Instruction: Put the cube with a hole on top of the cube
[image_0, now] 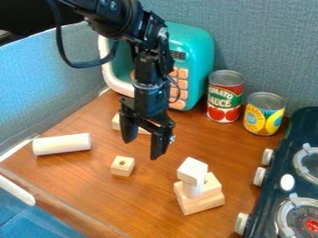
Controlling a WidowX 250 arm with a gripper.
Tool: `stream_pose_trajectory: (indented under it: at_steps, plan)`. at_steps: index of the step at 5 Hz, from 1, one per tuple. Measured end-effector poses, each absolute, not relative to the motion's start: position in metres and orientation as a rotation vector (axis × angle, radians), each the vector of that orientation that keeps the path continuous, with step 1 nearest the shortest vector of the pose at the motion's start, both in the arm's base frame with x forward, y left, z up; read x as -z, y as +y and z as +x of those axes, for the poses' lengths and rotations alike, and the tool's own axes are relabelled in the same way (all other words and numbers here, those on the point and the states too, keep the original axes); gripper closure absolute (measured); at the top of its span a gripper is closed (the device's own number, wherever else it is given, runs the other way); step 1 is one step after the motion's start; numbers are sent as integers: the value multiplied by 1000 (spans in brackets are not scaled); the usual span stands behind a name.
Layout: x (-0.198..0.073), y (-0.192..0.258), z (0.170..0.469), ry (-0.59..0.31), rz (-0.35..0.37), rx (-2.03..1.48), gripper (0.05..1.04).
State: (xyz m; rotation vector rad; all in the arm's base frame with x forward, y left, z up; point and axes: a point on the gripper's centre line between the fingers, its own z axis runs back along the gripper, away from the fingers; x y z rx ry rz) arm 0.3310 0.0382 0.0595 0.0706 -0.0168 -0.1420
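Claw hanging spread over the worktop, cube with a hole sitting on the wood.
From where I'm standing, the claw's two fingers are pointing down, well apart, gripping nothing; the holed cube is resting toward the worktop's front edge, between a pale cylinder and a white cube that is perching on stacked wooden blocks near the stove side.
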Motion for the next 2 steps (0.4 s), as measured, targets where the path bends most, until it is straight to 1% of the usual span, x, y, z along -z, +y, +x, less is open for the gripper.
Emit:
stream_pose_trajectory:
  at_steps: [1, 2]
  plan:
    - [-48, 38, 328, 20, 66, 138, 83]
    - [-47, 42, 323, 51, 92, 68, 83]
